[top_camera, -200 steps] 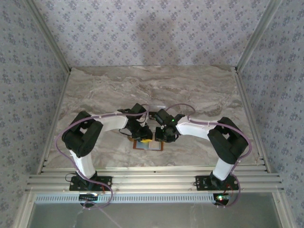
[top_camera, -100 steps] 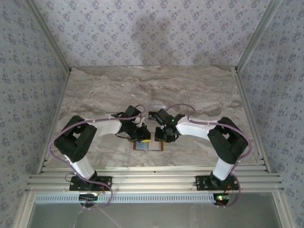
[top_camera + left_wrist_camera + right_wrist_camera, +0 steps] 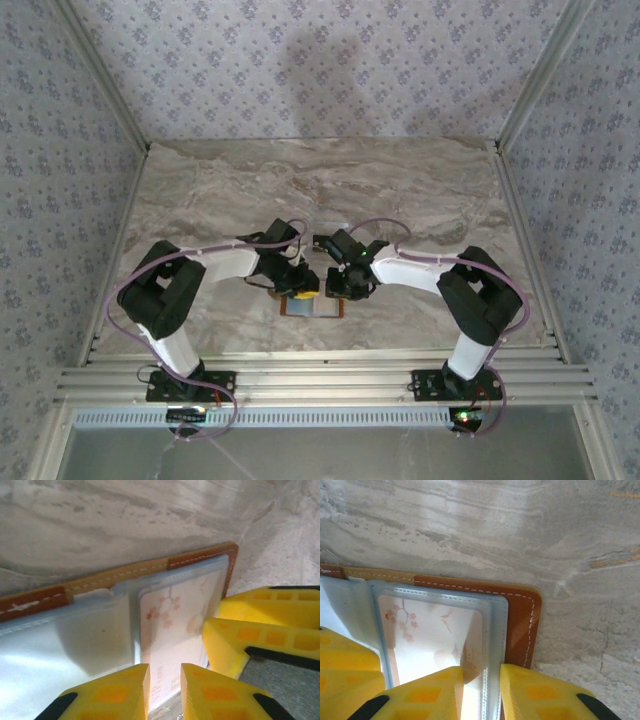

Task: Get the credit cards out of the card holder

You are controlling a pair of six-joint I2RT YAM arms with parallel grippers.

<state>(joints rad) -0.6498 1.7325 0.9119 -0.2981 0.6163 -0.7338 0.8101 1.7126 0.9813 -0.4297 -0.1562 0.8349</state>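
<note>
One card holder [image 3: 313, 308] lies open, flat — long axis running left-right.

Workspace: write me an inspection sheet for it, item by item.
Surface: grey marbled table.
Job's things: card holder lies open on the table; a pale pink blossom card sits in its see-through pocket.
Clutter: a black item and a pale flat item behind the card holder.
Grippers: left gripper, yellow fingers either side of the card's near edge; right gripper, fingers straddling the pocket's edge; grip unclear for both.
Cables: purple cables loop along both arms.
Surroundings: patterned walls; aluminium rails at the near edge.
</note>
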